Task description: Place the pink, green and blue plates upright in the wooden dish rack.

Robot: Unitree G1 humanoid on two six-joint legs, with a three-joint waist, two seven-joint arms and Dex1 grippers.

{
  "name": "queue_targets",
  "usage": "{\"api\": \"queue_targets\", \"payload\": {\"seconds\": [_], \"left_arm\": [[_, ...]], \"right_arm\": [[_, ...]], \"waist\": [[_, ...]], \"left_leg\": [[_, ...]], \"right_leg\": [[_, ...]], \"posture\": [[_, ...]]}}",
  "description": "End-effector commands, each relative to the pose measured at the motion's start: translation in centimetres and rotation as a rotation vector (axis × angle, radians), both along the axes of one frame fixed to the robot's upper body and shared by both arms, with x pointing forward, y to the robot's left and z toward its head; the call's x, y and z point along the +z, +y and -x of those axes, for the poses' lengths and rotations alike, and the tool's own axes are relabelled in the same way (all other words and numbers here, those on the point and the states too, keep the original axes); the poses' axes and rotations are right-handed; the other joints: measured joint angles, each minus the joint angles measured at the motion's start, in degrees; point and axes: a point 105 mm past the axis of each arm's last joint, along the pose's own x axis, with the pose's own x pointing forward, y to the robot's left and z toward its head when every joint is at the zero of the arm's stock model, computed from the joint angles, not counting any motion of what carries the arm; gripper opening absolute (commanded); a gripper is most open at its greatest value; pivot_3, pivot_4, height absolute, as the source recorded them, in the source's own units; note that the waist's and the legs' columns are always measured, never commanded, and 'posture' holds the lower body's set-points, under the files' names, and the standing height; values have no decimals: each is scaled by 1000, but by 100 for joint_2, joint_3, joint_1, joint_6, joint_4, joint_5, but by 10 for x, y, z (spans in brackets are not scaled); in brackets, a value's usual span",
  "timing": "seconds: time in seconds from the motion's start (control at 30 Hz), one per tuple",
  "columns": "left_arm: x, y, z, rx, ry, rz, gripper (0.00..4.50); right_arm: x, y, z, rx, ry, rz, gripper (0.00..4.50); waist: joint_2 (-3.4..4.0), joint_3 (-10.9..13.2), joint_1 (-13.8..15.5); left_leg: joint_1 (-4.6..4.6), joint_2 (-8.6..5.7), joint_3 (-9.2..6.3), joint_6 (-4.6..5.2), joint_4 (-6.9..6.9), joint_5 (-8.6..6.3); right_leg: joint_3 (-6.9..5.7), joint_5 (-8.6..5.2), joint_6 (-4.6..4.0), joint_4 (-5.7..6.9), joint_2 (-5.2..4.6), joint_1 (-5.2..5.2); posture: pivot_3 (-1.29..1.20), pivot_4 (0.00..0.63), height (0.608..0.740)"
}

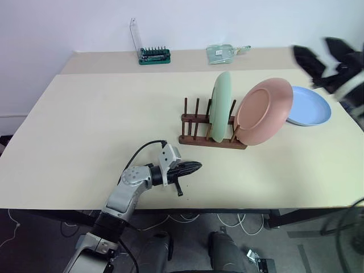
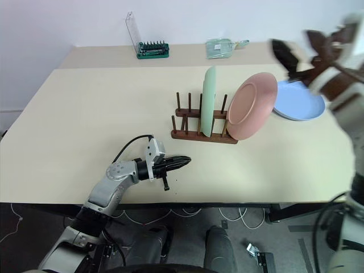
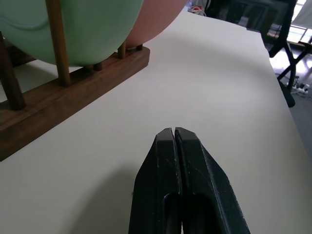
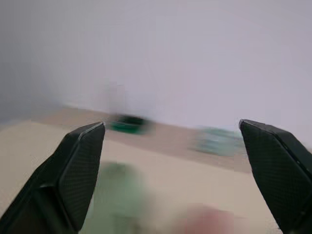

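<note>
the wooden dish rack (image 1: 211, 132) stands near the middle of the pale table (image 1: 91, 131). the green plate (image 1: 221, 106) stands upright on edge between the pegs. the pink plate (image 1: 264, 111) is at the rack's right end, tilted with its lower rim at the last pegs and its hollow face turned toward the camera; whether it is properly seated in a slot cannot be told. the blue plate (image 1: 310, 106) lies flat on the table just behind and to the right of the pink one, partly hidden by it. the left gripper (image 1: 193, 166) hovers low over the table in front of the rack, pointing to the right, its fingers (image 3: 165, 165) pressed together and holding nothing. the right gripper (image 4: 173, 170) is raised above the table's far right part, blurred, its fingers (image 4: 80, 165) spread wide apart with nothing between them. at the table's back edge sit a green tool holder (image 1: 154, 55) with bits and a clear glass object (image 1: 223, 53).
</note>
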Motion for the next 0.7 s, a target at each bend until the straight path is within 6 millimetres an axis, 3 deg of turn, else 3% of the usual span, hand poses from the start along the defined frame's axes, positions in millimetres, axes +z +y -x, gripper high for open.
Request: {"api": "queue_targets", "payload": {"seconds": [0.03,0.2,0.27,0.5,0.67,0.7], "left_arm": [[10,-2,0,-17,-33,28,0],[11,-3,-1,-23,-37,25,0],[11,-2,-1,-18,-36,24,0],[10,2,-1,-4,-35,18,0],[11,3,0,4,-35,19,0],[11,3,0,6,-36,19,0]], "right_arm": [[-31,-29,-11,-121,87,204,4482],[-119,-43,-37,-151,306,597,4482],[-140,-42,-45,-120,343,679,4482],[-165,-45,-75,-121,411,797,4482],[-177,-60,-83,-235,495,816,4482],[-180,-63,-83,-254,513,790,4244]], "waist": [[3,-1,-42],[13,-2,-149],[14,-1,-151],[24,6,-136],[20,8,-114],[21,8,-111]], "left_leg": [[2,2,3,0,-3,0],[7,4,10,0,-4,0],[8,4,10,-1,-4,1],[7,2,11,-3,-2,2],[6,0,4,-4,-3,2],[6,-1,4,-4,-3,2]], "right_leg": [[1,0,0,0,0,-1],[5,0,0,8,1,-3],[5,0,0,9,2,-4],[12,2,-1,9,2,-3],[12,2,-2,7,1,-2],[12,2,-2,7,1,-1]], "posture": [[0,150,740],[0,150,740],[0,150,740],[0,150,740],[0,150,740],[0,150,740]]}}
